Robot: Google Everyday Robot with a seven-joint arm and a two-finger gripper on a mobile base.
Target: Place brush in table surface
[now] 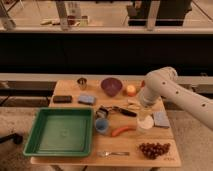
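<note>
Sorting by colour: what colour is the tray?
Green; the tray shows plainly in the camera view. The claw hangs above the table surface, right side.

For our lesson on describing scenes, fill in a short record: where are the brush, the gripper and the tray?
brush: lying flat on the table surface, near its middle
gripper: low over the table's right side, right of the brush
green tray: front left of the table
grapes: front right corner

Small dark block-headed brush with a pale bristle patch lies flat mid-bench on the light tan wooden rectangular bench. Its thin handle points right. The gripper hangs just right of it.
</note>
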